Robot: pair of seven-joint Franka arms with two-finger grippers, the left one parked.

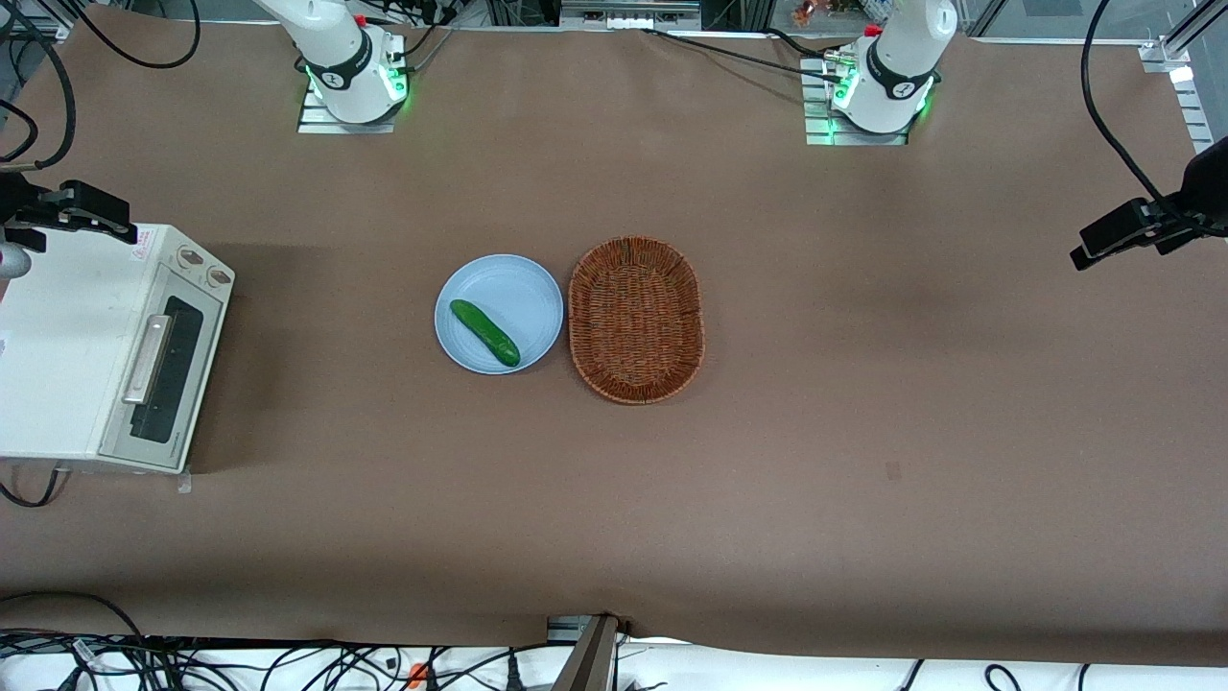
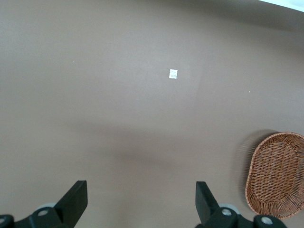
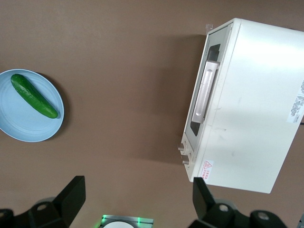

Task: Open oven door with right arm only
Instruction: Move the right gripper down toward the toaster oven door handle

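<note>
The cream-white toaster oven (image 1: 58, 355) stands at the working arm's end of the table. Its oven door (image 1: 182, 331) is shut, with the silver bar handle (image 1: 147, 360) across the dark glass. Two knobs (image 1: 192, 257) sit beside the door, farther from the front camera. My right gripper (image 1: 72, 211) hangs high above the oven's knob end, touching nothing. In the right wrist view the gripper (image 3: 137, 195) is open and empty, its fingers (image 3: 73, 194) wide apart, and the oven door (image 3: 195, 124) and handle (image 3: 205, 92) lie well below it.
A light blue plate (image 1: 523, 288) holding a green cucumber (image 1: 484, 332) lies mid-table, with a brown wicker basket (image 1: 635, 319) beside it. The basket also shows in the left wrist view (image 2: 278, 173). The arm bases (image 1: 350, 77) stand along the table edge farthest from the front camera.
</note>
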